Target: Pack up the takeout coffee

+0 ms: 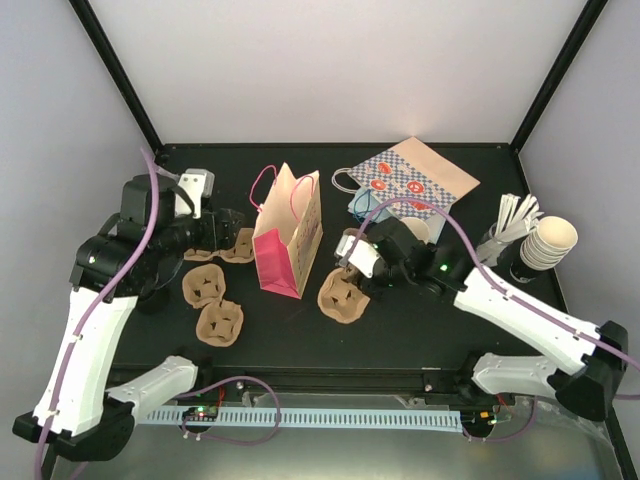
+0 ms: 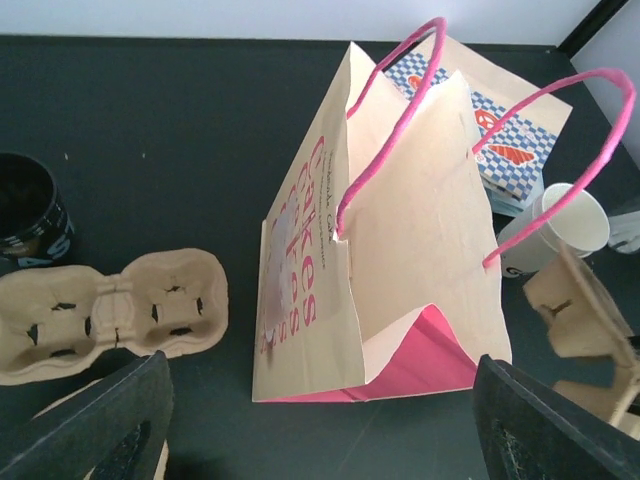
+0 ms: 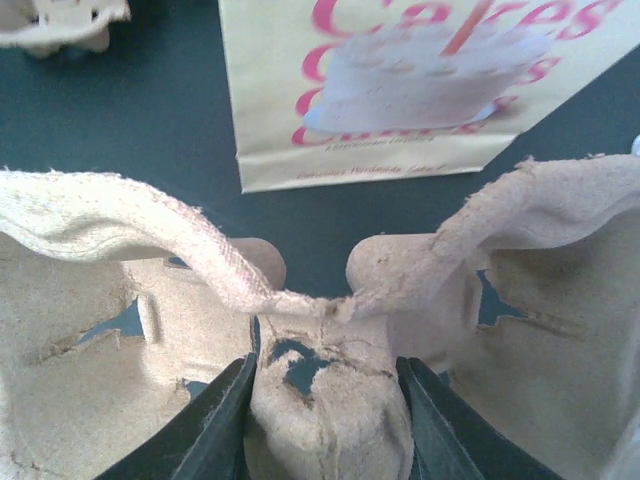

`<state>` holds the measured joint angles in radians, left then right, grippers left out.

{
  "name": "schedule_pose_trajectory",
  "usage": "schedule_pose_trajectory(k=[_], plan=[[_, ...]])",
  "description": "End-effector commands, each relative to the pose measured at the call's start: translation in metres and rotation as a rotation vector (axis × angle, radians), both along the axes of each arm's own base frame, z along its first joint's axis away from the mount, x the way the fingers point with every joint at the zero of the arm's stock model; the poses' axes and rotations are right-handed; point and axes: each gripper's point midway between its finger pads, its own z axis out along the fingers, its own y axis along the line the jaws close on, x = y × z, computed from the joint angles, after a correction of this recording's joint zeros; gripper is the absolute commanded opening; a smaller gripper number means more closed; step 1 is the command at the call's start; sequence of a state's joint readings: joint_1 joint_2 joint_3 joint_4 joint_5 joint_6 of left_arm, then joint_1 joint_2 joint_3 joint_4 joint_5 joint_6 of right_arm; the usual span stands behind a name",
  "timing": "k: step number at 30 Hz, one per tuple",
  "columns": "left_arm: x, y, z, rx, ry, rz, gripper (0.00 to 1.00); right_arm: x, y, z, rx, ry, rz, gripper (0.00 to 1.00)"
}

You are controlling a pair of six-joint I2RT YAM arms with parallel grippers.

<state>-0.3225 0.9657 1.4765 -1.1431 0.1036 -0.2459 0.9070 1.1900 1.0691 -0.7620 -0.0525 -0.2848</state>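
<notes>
Carrier pinched in right tool, left tool wide open

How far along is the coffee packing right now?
Nothing looks packed yet: the pink bag stands open. In hand: the right gripper pinches a pulp cup carrier by its centre. Left to do: the white coffee cup stands beside the bag, not in the carrier or bag. The left gripper is open, empty.
</notes>
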Motion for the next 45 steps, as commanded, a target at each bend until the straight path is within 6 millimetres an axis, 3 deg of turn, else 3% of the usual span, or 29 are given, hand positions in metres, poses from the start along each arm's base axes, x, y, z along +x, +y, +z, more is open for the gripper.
schedule_pose_trajectory(k=[1, 6, 10, 18, 28, 35, 39, 43, 45], plan=[[0.009, -0.006, 0.002, -0.025, -0.002, -0.020, 0.87, 0.014, -0.004, 0.046, 0.117, -0.092, -0.104, 0.38], [0.024, -0.008, -0.004, 0.003, 0.011, -0.021, 0.88, 0.009, -0.011, 0.070, 0.178, -0.131, -0.109, 0.39], [0.038, -0.021, -0.012, -0.011, 0.035, -0.069, 0.85, 0.006, -0.013, 0.087, 0.228, -0.158, -0.110, 0.39], [0.070, -0.038, -0.043, -0.005, 0.117, -0.097, 0.77, 0.005, -0.020, 0.124, 0.326, -0.235, -0.128, 0.39], [0.085, -0.042, -0.090, 0.068, 0.224, -0.077, 0.73, 0.001, -0.025, 0.139, 0.406, -0.259, -0.145, 0.39], [0.090, -0.038, -0.099, 0.151, 0.225, -0.054, 0.52, 0.001, -0.024, 0.138, 0.418, -0.262, -0.145, 0.39], [0.093, -0.034, -0.100, 0.202, 0.225, -0.041, 0.33, 0.001, -0.023, 0.143, 0.433, -0.266, -0.147, 0.39], [0.094, -0.034, -0.094, 0.240, 0.200, -0.039, 0.13, 0.001, -0.023, 0.150, 0.451, -0.266, -0.152, 0.39], [0.093, -0.036, -0.088, 0.244, 0.178, -0.050, 0.08, 0.000, -0.023, 0.156, 0.464, -0.265, -0.153, 0.39]])
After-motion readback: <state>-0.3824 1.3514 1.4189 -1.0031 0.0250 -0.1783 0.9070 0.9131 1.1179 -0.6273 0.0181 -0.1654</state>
